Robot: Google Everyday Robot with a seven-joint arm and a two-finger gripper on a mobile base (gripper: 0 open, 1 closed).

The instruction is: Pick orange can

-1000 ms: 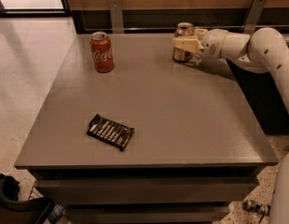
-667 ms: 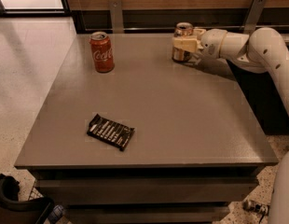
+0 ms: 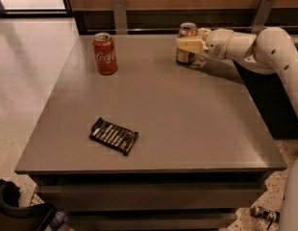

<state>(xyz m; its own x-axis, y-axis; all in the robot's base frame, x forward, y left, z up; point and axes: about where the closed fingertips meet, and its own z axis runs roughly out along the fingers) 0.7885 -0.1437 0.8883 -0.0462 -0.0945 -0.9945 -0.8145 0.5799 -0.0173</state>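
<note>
The orange can [image 3: 188, 30], golden-tan with a silver top, stands at the far right of the grey table [image 3: 187, 109]. My gripper [image 3: 189, 44] reaches in from the right and is shut on the can's middle. One cream finger [image 3: 190, 45] crosses the can's front; the other is hidden behind it. The can's base looks level with the tabletop. My white arm [image 3: 264, 47] stretches off to the right edge.
A red Coca-Cola can [image 3: 105, 54] stands upright at the far left of the table. A black snack wrapper [image 3: 114, 136] lies flat near the front left. A dark wall with metal brackets [image 3: 119, 14] runs behind the table.
</note>
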